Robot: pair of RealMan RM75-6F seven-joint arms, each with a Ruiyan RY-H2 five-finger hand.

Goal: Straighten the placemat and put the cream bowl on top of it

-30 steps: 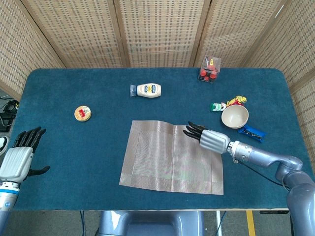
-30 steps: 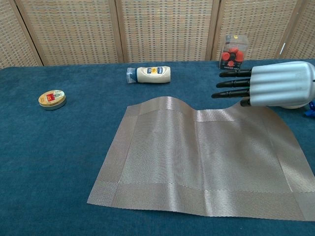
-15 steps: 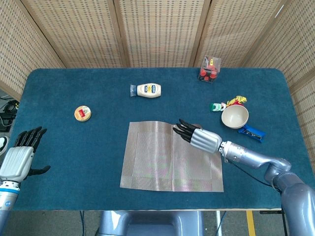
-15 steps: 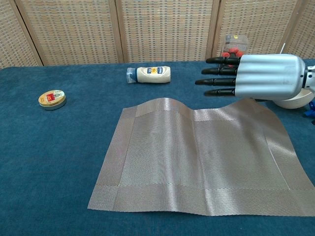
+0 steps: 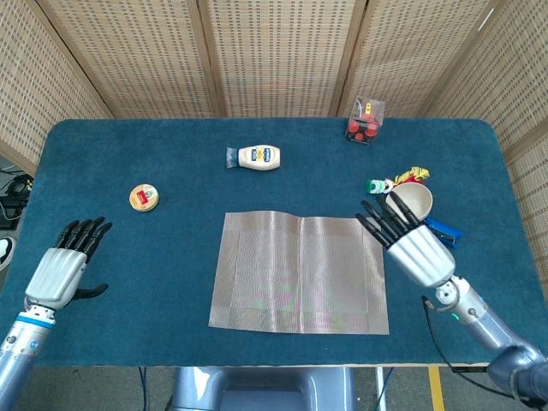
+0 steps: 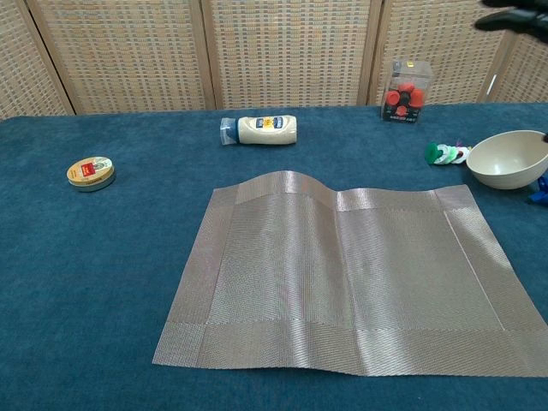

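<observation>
Here, the right hand (image 5: 417, 249) hovers empty, fingers spread, while the rigid, probably breakable cream bowl (image 5: 408, 203) at its twelve o'clock, beside the placemat (image 5: 300, 273), invites a rim grip.

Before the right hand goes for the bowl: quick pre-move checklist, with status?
1. Placemat square to the table edge: ok in the head view.
2. Placemat flat: not ok, a ridge stands up near its far edge in the chest view.
3. Right hand empty, fingers apart: ok.
4. Cream bowl upright and empty, off the mat: ok.
5. Clutter at the bowl: not ok, a green-capped item and a blue item lie close beside it.
6. Left hand clear of the mat: ok.
</observation>
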